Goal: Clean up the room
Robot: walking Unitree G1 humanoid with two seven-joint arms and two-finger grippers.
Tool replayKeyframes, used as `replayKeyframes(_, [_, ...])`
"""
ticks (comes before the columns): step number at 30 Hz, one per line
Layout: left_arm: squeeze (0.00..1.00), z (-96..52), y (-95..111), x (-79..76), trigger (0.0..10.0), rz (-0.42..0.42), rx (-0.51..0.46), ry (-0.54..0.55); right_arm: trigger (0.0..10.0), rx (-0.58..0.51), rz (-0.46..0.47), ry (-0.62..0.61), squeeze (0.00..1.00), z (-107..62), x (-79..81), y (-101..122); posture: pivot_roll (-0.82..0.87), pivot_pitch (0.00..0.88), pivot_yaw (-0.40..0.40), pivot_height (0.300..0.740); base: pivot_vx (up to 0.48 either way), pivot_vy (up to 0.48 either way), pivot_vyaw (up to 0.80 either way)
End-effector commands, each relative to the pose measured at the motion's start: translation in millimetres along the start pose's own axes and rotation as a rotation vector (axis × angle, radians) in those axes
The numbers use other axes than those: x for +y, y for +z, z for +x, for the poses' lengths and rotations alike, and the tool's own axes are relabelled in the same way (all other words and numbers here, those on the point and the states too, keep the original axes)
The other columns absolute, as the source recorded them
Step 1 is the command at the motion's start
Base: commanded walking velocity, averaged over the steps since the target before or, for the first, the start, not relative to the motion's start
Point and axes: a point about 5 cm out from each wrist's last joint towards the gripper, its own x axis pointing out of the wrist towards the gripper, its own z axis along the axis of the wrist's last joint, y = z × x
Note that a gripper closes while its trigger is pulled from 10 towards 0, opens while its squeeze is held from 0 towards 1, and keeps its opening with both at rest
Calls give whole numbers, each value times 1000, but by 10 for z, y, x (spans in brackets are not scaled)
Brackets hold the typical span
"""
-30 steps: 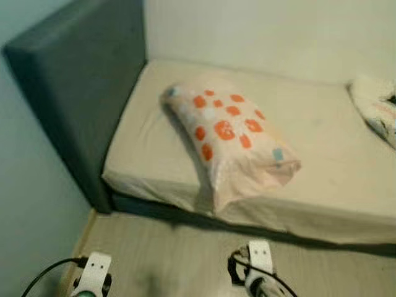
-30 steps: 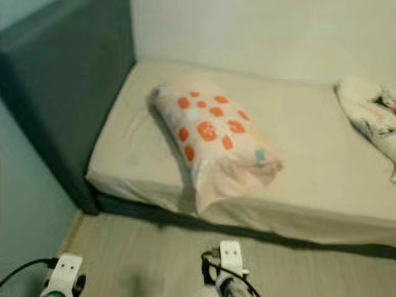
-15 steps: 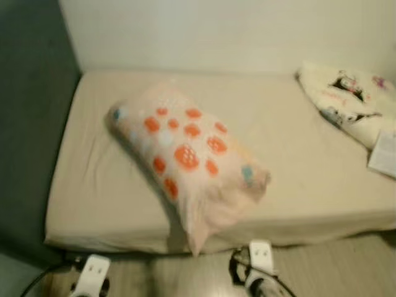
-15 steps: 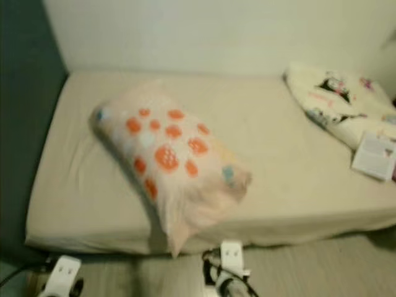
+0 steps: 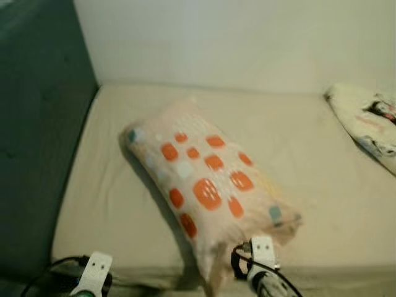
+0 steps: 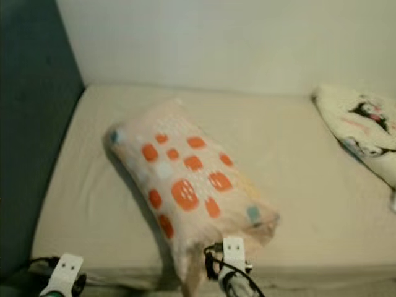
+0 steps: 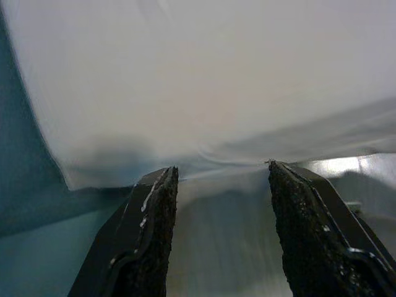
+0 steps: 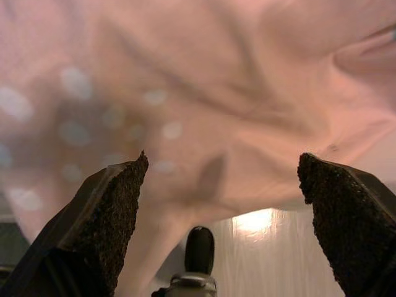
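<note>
Pink cloth with orange spots covers the pillow (image 5: 207, 189), and we see it lying slantwise on the bed (image 5: 309, 154). One end of the pillow points toward the dark teal headboard (image 5: 37, 124) on our left. The other end hangs a little over the near edge of the bed, close to us. The bed has a plain beige sheet, and a pale wall (image 5: 235, 43) stands behind it.

Far over on our right, a white blanket with little cartoon pictures (image 6: 362, 120) sits bunched up on the bed. It is well apart from the pillow.

Our right claw (image 8: 223, 179) is low and right in front of the pillow's near end. Its two black fingers (image 8: 102, 216) are spread wide apart, and they hold nothing. The pink cloth is just past the tips, and we cannot tell if it touches them. From the head views we see the right wrist (image 5: 261, 253) with a black cable looping by it, down at the pillow's hanging end.

Our left claw (image 7: 219, 176) is low too, near the bed's front edge by the headboard. Its fingers (image 7: 145, 235) are apart and hold nothing. The pale sheet is ahead of them, with teal at one side and a shiny floor (image 7: 334, 167) below. The white left wrist (image 5: 93, 272) shows at the bottom of the head view.
</note>
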Motion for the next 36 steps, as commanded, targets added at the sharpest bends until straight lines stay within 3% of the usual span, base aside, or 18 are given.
replayKeyframes(1, [0, -24, -70, -63, 10000, 10, 24, -18, 10000, 44, 1, -22, 0, -38, -80, -114, 126, 34, 11, 740, 0, 0, 0])
replayKeyframes(13, [0, -19, 20, -49, 10000, 22, -49, -8, 10000, 28, 16, -13, 0, -30, -31, -89, 132, 37, 12, 730, 0, 0, 0])
replayKeyframes(18, [0, 7, 294, 73, 10000, 23, -193, 32, 10000, -55, 58, -6, 0, 25, 8, 110, 132, 43, 14, 700, 0, 0, 0])
replayKeyframes(25, [0, 28, 590, 198, 10000, 40, -311, 53, 10000, -175, 133, -2, 0, 86, 36, 412, 145, 53, 9, 660, 0, 0, 0])
replayKeyframes(36, [0, -1, 728, 242, 10000, 40, -372, 57, 10000, -291, 201, -44, 0, 115, -98, 706, 147, 64, 14, 625, 0, 0, 0])
